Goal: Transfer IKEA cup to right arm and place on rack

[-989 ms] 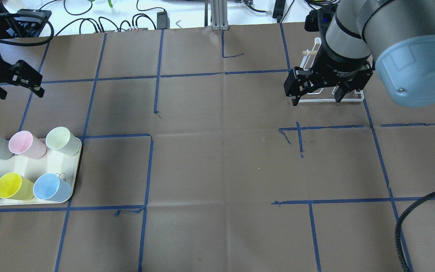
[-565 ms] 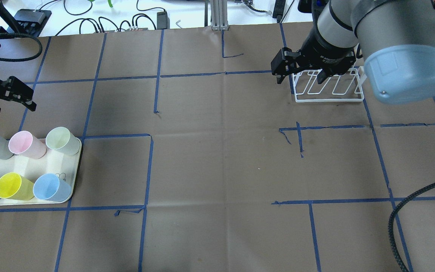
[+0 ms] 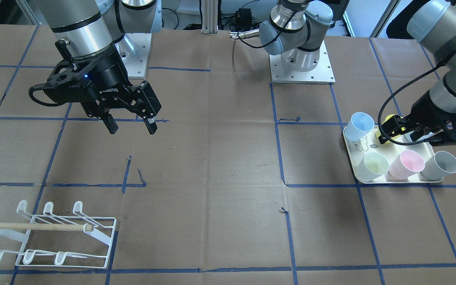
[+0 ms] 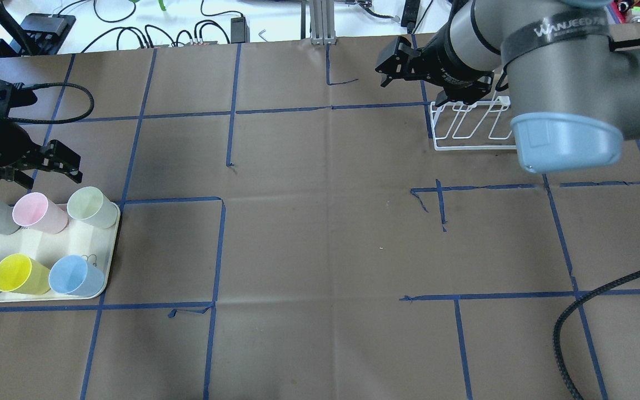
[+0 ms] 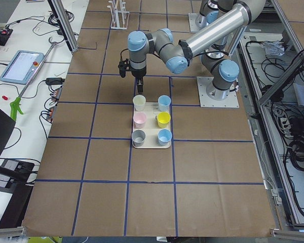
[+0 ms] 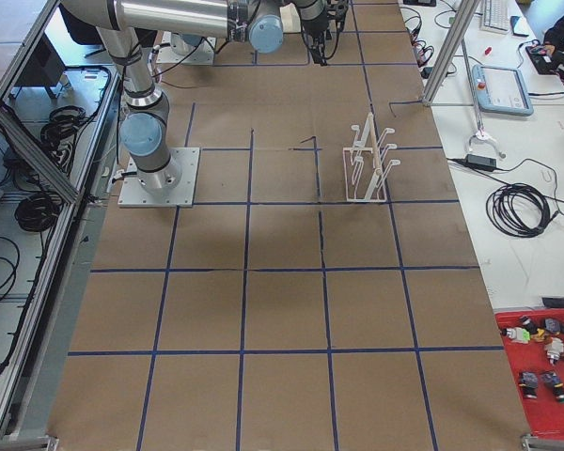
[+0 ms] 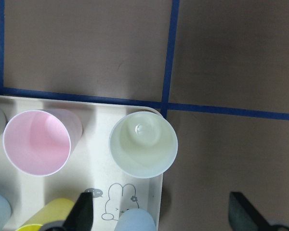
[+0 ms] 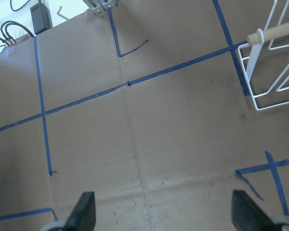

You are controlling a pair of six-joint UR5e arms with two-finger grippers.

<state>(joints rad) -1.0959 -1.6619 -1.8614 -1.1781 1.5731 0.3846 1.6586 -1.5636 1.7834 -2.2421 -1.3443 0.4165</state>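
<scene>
Six cups (image 4: 20, 273): all stand mouth-up on the cream tray (image 4: 45, 243), near left of the table. None is lifted. Near row blue, yellow, blue; far row grey, pink, pale green.
Target cup: cannot tell yet. The wrist view frames the pale green cup (image 7: 143, 144) and the pink cup (image 7: 37, 143), but that settles nothing.
Left gripper (image 7: 162, 212): jaws spread wide, nothing between them. It hangs raised over the tray area, about above the tray's inner edge by the wrist view.
Change, left: a second ago it was higher up, just past the tray's far edge. It has since come down toward the cups, which reads as the approach to a pick.
Right gripper (image 3: 132, 127): jaws wide, empty, raised well off the table, to the middle side of the rack.
Change, right: a second ago the right arm (image 4: 553, 72) hung directly over the rack. It has swung off toward the table's middle.
Rack (image 3: 50, 227): far right, prongs bare, no cup on it.
Meaning: the rack is uncovered and the right arm looks bound for a hand-over pose. Grasp, transfer and placing all remain.
</scene>
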